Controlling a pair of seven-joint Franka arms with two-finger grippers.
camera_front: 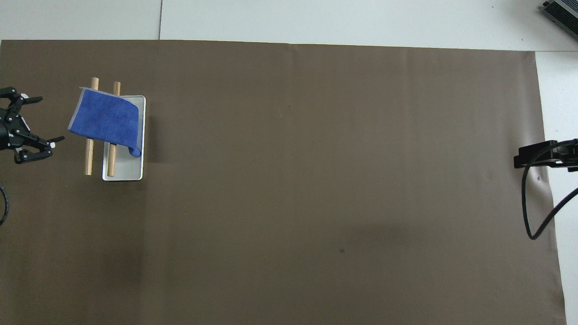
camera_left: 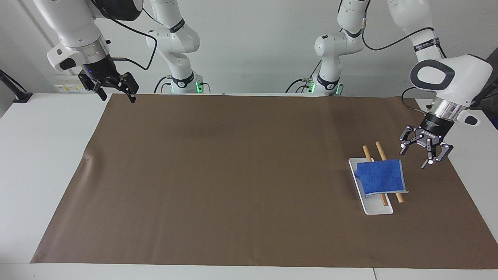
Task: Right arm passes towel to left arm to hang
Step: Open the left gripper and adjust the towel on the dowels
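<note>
The bright-blue towel (camera_left: 379, 177) lies draped over two wooden rods (camera_left: 365, 151) that rest above a white tray (camera_left: 377, 209), toward the left arm's end of the table. In the overhead view, the towel (camera_front: 106, 119) covers the middle of the rods (camera_front: 94, 83), and one corner hangs into the tray (camera_front: 124, 174). My left gripper (camera_left: 422, 155) is open and empty, in the air just beside the towel and apart from it; it also shows in the overhead view (camera_front: 45, 119). My right gripper (camera_left: 116, 96) is open and empty, and waits raised over the middle of the mat's edge at its own end.
A brown mat (camera_left: 233, 175) covers most of the white table. The right arm's black cable (camera_front: 530, 212) hangs over the mat's edge. A grey device (camera_front: 562, 11) sits at the table's corner farthest from the robots.
</note>
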